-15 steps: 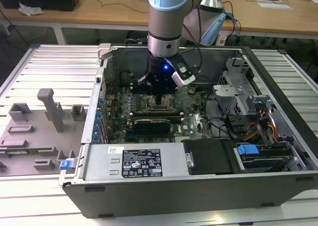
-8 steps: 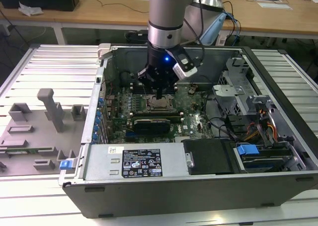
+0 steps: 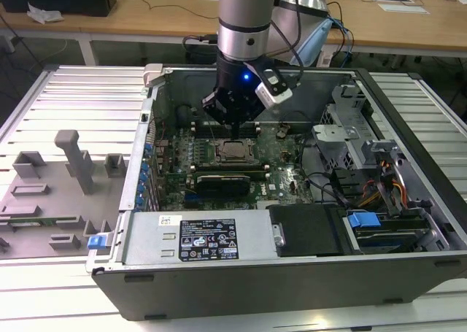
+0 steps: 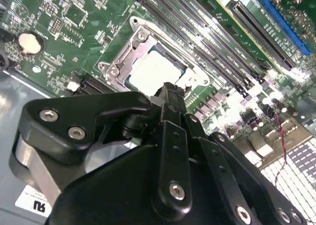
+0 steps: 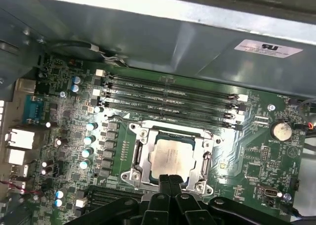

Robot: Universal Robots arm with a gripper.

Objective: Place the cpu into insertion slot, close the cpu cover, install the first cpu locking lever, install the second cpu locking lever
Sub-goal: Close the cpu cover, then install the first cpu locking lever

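Note:
The cpu (image 5: pixel 170 158) lies flat in the insertion slot (image 5: pixel 132 174) on the green board, its pale metal top showing (image 4: pixel 153 71). The cpu cover (image 5: pixel 144 153) lies down around it as a silver frame (image 4: pixel 123 62). A thin wire lever (image 5: pixel 123 120) runs by the socket's edge on the side of the memory slots. My gripper (image 5: pixel 170 181) is shut, its two black fingers pressed together with nothing seen between them. Its tip (image 4: pixel 170 90) hangs just over the socket's rim, beside the chip. In the exterior view the gripper (image 3: pixel 232 131) stands just above the cpu (image 3: pixel 235 151) inside the open case.
Long black memory slots (image 5: pixel 168 94) run beside the socket. A black card (image 3: pixel 222 180) sits in front of it. The case walls (image 3: pixel 219 237) ring the board, with cables and drive bays (image 3: pixel 379 186) at the exterior view's right. Grey fixtures (image 3: pixel 73 160) stand on the table at its left.

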